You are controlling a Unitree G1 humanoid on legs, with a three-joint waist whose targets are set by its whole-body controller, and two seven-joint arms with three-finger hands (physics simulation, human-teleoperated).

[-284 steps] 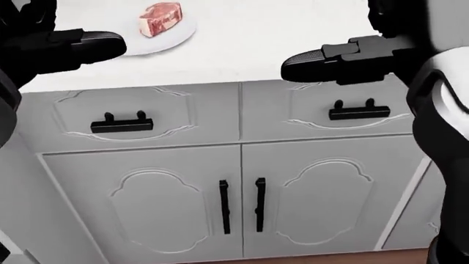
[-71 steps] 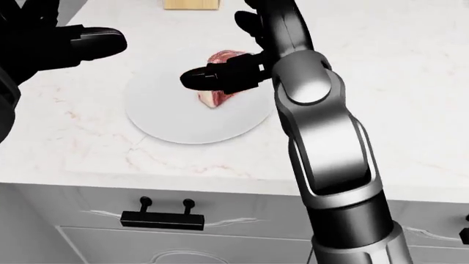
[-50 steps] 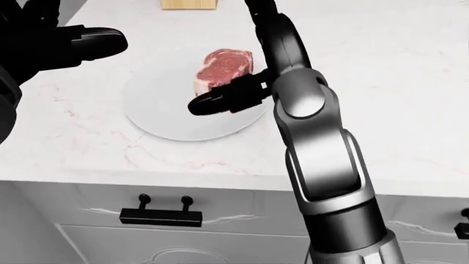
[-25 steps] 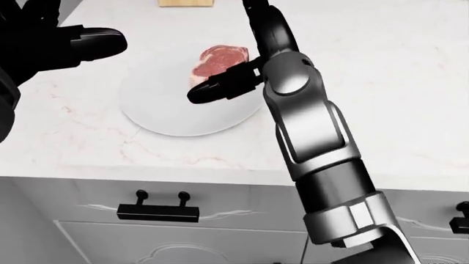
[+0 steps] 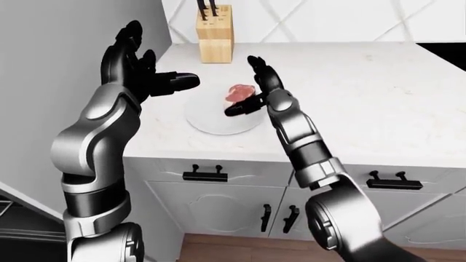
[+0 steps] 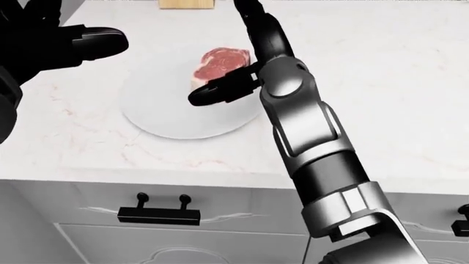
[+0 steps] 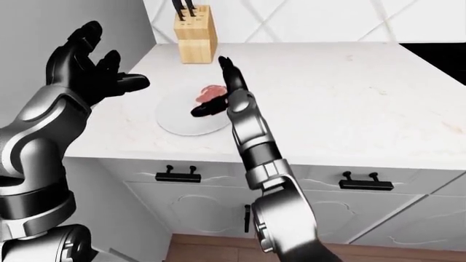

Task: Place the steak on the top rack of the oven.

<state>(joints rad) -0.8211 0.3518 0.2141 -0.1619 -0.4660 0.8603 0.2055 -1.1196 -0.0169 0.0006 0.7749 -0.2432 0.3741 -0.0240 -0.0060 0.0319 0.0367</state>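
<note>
White marble kitchen counter (image 6: 396,99), grey drawers with black handles below. Round white plate (image 6: 158,118) near counter's left end. Red raw steak (image 6: 218,60) lies on plate, toward plate's top edge in head view. Right hand (image 6: 246,52) over plate, fingers spread, thumb (image 6: 220,91) sticking out just below steak; touching or not, cannot tell. Left hand (image 5: 138,73) raised left of plate, fingers spread wide, holding nothing. Light wooden knife block (image 5: 214,33) stands above plate by tiled wall.
</note>
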